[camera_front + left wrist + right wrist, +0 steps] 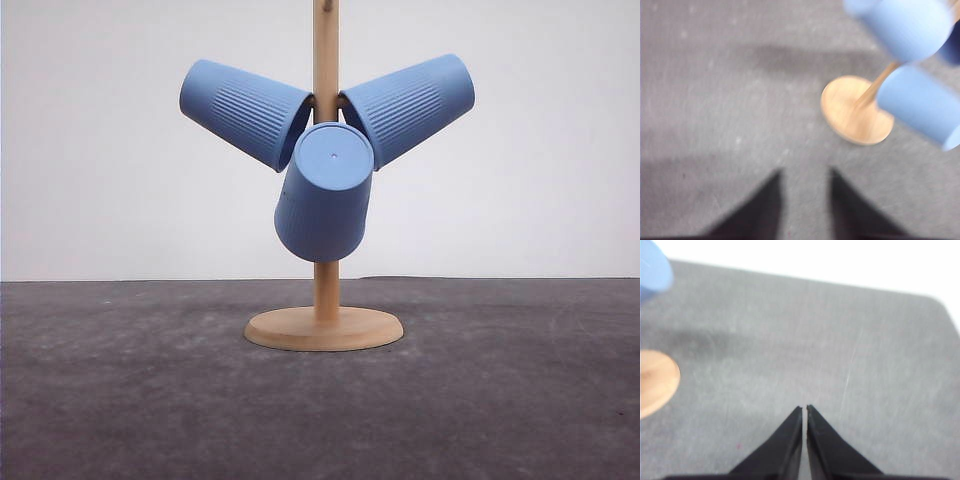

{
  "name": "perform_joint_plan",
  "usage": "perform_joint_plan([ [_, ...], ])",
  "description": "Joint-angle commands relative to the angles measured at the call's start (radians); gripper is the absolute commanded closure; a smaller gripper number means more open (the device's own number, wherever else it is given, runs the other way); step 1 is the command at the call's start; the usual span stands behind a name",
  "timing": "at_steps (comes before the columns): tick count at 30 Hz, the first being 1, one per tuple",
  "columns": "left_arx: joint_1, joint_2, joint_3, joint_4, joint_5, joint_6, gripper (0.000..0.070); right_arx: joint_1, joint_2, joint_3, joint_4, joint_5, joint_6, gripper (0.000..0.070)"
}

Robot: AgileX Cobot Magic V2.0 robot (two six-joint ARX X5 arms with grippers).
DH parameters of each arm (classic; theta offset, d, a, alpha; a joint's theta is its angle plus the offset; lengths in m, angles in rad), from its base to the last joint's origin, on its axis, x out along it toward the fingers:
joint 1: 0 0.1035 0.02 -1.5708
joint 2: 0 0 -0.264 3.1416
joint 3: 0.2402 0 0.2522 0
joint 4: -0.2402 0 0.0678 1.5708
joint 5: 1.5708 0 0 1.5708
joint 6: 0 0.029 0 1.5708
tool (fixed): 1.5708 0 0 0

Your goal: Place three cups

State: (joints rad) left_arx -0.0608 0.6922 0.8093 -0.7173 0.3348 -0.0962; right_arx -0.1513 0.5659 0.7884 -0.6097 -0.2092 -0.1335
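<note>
Now three cups (325, 190) on stand (325, 325); grey table (520, 400) open around.

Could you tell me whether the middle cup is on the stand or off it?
On. The middle cup hangs tilted on the wooden stand, flat bottom toward the camera, off the table.

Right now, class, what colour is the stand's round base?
Light natural wood, a pale tan. The base shows best in the front view.
</note>
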Motion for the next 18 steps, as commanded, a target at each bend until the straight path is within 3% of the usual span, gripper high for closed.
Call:
perform_joint_plan([
  [1,0.002,-0.023,-0.022,0.048,-0.003,0.003,0.07,0.0,-0.001,-0.017,0.003,-0.002,-0.012,0.0693],
  [6,0.002,-0.06,-0.072,0.103,-0.003,0.004,0.07,0.007,-0.005,-0.037,-0.005,-0.03,-0.01,0.0692],
  [18,0.002,-0.066,-0.071,0.083,0.004,-0.018,0.07,0.008,-0.019,-0.036,0.003,-0.026,-0.002,0.0691],
])
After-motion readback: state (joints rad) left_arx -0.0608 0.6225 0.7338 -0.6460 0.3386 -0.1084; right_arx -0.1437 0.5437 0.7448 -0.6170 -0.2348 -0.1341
